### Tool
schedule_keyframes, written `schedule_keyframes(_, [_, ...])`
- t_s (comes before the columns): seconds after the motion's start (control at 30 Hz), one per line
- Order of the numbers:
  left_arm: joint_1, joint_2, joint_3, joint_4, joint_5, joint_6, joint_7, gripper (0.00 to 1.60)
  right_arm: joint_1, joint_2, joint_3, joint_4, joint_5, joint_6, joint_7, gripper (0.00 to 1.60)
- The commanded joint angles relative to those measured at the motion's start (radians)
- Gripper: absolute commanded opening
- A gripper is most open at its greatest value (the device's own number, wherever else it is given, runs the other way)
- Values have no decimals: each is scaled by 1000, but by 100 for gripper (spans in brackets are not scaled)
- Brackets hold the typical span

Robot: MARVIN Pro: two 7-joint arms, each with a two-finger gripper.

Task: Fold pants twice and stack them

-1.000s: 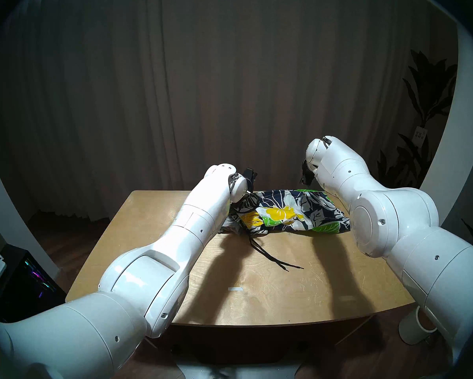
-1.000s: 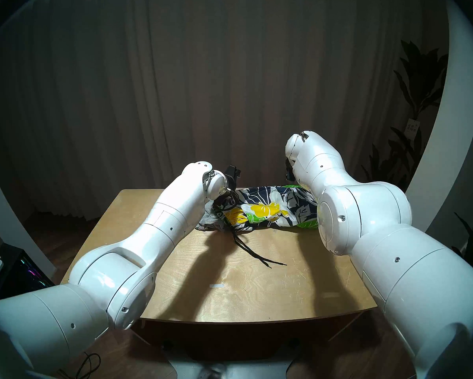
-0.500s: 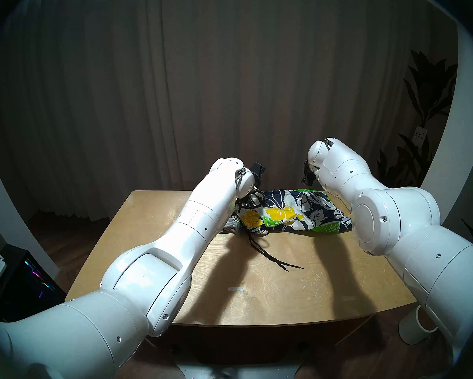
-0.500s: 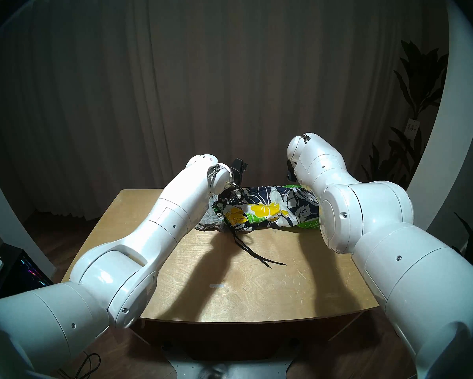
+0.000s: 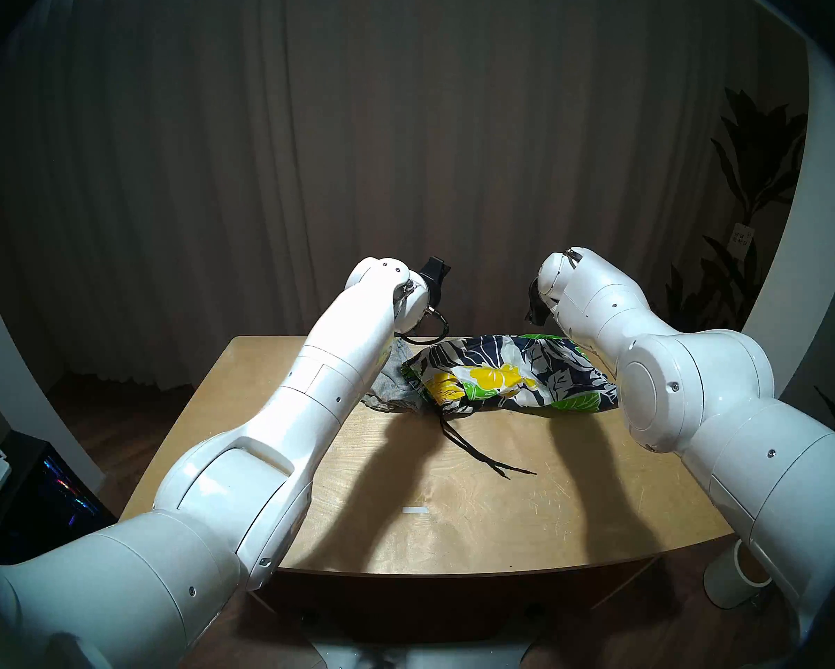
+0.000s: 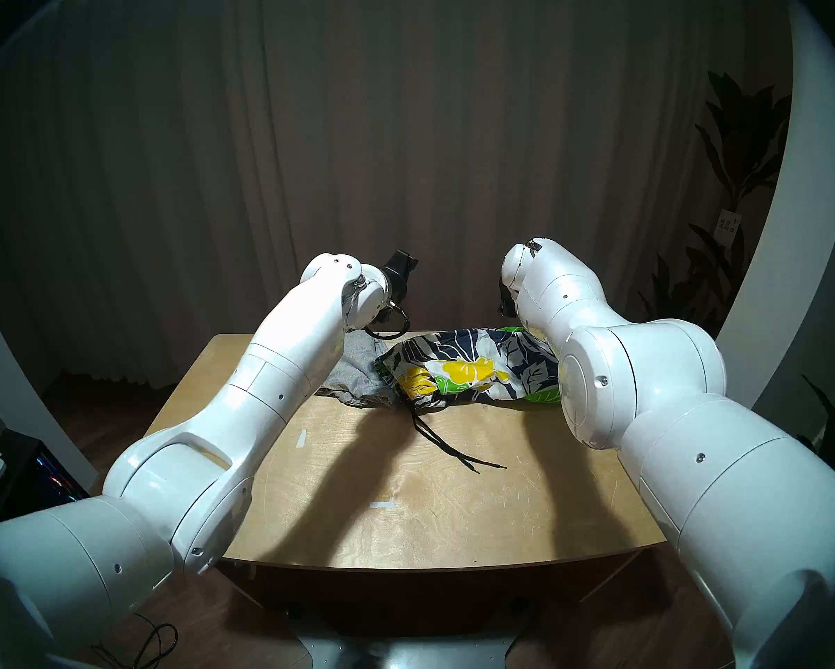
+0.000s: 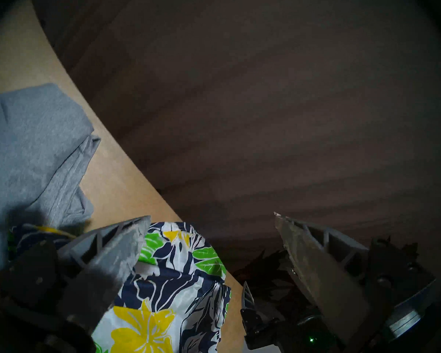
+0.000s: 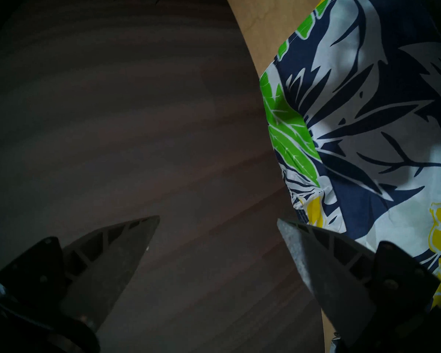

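The left claw has lifted clear, uncovering the grey shorts beneath the floral shorts along the counter's far edge, and both it and the right claw gape empty, apparently done stacking.

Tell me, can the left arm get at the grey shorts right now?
Probably yes. The left gripper is open and empty above the far end of the table, and the exposed part of the grey shorts lies just below it. The floral shorts cover only their right edge.
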Motion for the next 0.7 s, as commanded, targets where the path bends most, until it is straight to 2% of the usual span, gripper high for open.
schedule_keyframes(0.0, [17, 70, 27, -107, 47, 25, -64, 160, 31, 8, -9, -60, -5, 56, 13, 160])
schedule_keyframes(0.2, [47, 133, 32, -159, 75, 37, -80, 160, 8, 20, -19, -67, -10, 99, -1, 160])
schedule_keyframes(0.43, [70, 188, 21, -168, 95, 42, -85, 160, 2, 53, -25, -79, -17, 135, 3, 160])
schedule_keyframes(0.67, [86, 228, 4, -169, 109, 50, -88, 160, 1, 50, -47, -102, -32, 190, 8, 160])
